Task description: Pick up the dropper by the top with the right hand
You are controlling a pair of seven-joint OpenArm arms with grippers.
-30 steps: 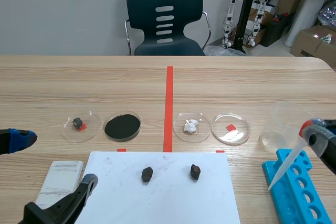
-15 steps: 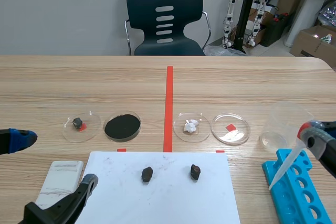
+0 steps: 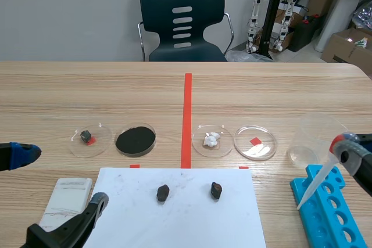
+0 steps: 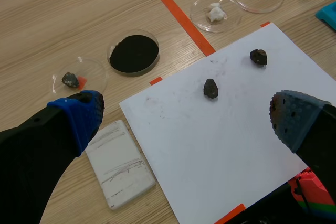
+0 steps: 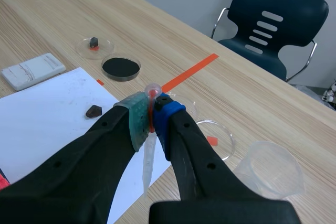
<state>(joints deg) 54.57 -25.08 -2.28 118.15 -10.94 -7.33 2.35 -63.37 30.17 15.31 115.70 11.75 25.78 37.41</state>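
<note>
So, left hand (image 4: 185, 118): is hovering released at the near left, its blue-padded fingers standing wide apart with nothing between them.
White block (image 3: 68, 200): is lying flat on the worktop (image 3: 87, 94), just left of the paper.
Lump dish (image 3: 90, 139): is sitting left of the red tape line, holding one small dark lump.
Powder dish (image 3: 135, 140): is sitting just right of the lump dish, filled with black powder.
Paper (image 3: 180, 222): is lying white and flat at the near middle, carrying the left stone (image 3: 163, 193) and the right stone (image 3: 216, 190), which are resting apart from each other.
White-crumb dish (image 3: 212, 140): is sitting just right of the tape line.
Red-square dish (image 3: 255, 142): is sitting just beside it, further right.
Cup (image 3: 317, 135): is standing clear and see-through, just far of the rack.
Rack (image 3: 331, 219): is lying blue at the near right.
Dropper (image 3: 317, 181): is hanging tilted, top up and tip down by the rack's left edge; whether the tip is touching cannot be told.
Right hand (image 5: 150, 115): is grasping the dropper by its top, pads pressing on it from both sides.
</note>
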